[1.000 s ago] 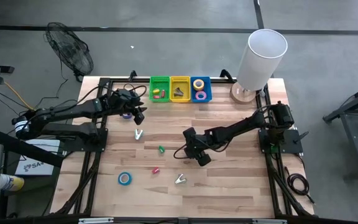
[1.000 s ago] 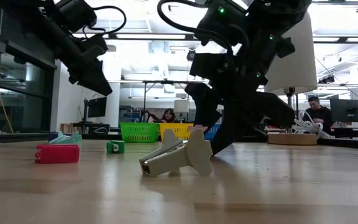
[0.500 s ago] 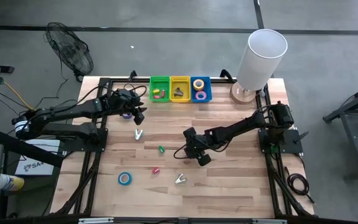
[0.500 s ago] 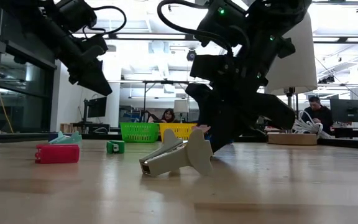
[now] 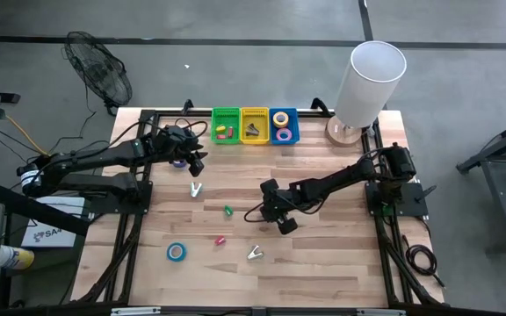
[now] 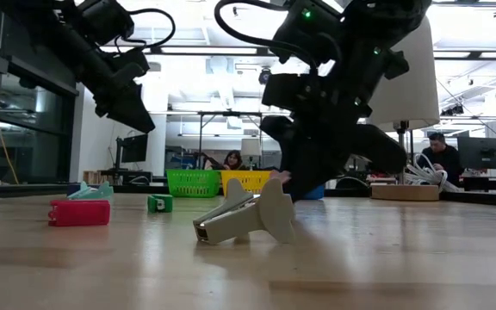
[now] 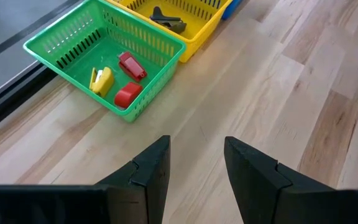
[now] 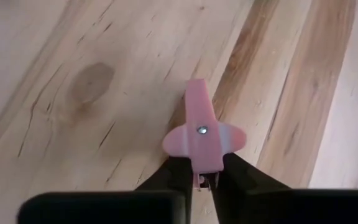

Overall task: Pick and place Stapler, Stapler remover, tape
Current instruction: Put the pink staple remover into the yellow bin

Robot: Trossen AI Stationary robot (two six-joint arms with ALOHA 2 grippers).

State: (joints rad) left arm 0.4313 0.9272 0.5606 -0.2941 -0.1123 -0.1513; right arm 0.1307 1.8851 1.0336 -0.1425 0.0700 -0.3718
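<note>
White cylinder (image 5: pixel 372 81) upright on a round wooden base at the tabletop's far right corner. Black floor fan (image 5: pixel 100 78) on the concrete floor beyond the far left corner. Coiled black cable (image 5: pixel 422 258) on the tabletop at its right edge. Low view: two seated people (image 6: pixel 232 160) (image 6: pixel 438 158) in the room behind, monitors (image 6: pixel 481 151) near one.

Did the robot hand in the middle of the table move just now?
No, only its fingers closed. In the high view the right gripper has stayed in place, to the right of the green stapler. Its fingers pinch a pink staple remover.
</note>
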